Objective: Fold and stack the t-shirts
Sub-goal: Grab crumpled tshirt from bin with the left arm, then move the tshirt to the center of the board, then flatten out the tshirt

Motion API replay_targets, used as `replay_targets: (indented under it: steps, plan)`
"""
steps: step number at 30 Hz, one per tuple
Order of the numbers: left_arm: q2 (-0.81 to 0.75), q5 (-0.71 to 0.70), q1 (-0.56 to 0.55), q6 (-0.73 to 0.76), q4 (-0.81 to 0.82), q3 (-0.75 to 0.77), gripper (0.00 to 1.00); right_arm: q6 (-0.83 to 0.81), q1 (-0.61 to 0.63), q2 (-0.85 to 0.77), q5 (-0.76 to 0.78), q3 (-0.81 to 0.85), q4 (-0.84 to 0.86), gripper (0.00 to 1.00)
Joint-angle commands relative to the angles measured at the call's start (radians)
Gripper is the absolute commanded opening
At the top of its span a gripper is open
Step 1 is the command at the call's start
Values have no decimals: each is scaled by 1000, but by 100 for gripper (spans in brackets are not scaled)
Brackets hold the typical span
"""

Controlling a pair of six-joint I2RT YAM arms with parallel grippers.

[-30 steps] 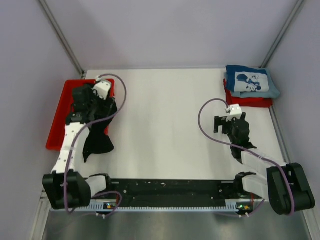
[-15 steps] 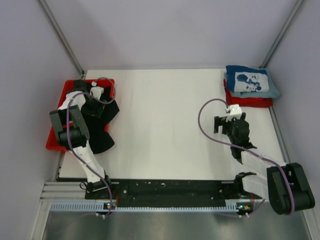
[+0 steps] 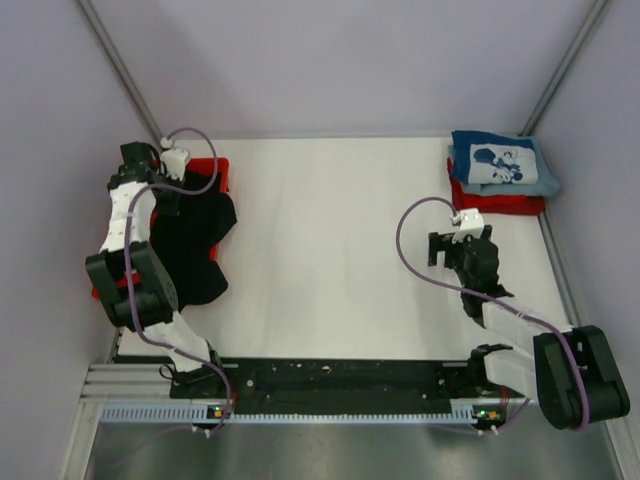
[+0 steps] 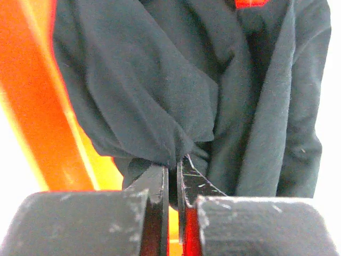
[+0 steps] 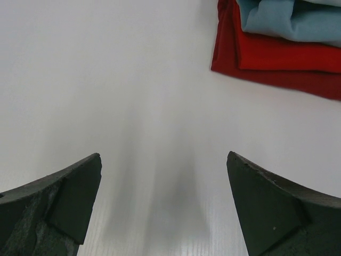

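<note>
- The black t-shirt (image 3: 195, 250) lies unfolded and rumpled at the far left, one bunched fold raised at its far-left end.
- The blue t-shirt (image 3: 500, 165), folded with its white cartoon print up, sits in the far right corner.
- The red t-shirt (image 3: 500, 206) lies folded beneath it and a light blue shirt, showing along the near edge.

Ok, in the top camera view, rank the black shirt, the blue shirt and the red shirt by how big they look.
1. black t-shirt, lying loose
2. blue t-shirt, folded
3. red t-shirt, mostly hidden beneath the blue one, so only its showing edge ranks last; its real size is unsure
</note>
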Motion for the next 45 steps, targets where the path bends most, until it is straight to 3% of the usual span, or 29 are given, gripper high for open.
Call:
replay_targets:
  steps: [1,7,13,17,19,22,23,25,27,32,34,36,41,45]
  plan:
    - [-282,42,7,-12,47,63,0,8,12,-19,18,16,39,99]
    - [-564,264,-46,16,16,104,0,9,13,-21,21,16,40,99]
    - [-746,335,-382,79,-46,79,0,37,13,-38,76,1,48,99]
    - [-665,369,-543,53,-112,92,0,115,10,-79,136,-36,91,99]
    - [-587,355,-605,52,-125,92,0,197,3,-94,191,-94,207,99]
    - [-462,360,-674,80,-126,98,1,182,1,-125,189,-128,266,99]
    - [-409,363,-689,91,-126,106,6,176,3,-145,179,-108,210,99]
    - [-305,361,-703,105,-122,138,38,150,3,-194,101,-35,60,99]
    - [-194,332,-705,112,-137,195,57,214,1,-228,-32,66,-85,99]
    - [-42,251,-683,86,-260,307,64,345,3,-194,-462,275,-369,75]
    - [-89,263,-668,79,-264,239,65,420,36,-165,-548,306,-455,72]
    - [-161,257,-654,80,-261,128,65,470,104,-151,-533,296,-493,70]
    - [-337,234,-617,121,-257,-223,67,561,335,-96,-334,244,-503,66]
    - [-399,221,-557,134,-185,-430,69,540,538,3,-25,271,-525,66]
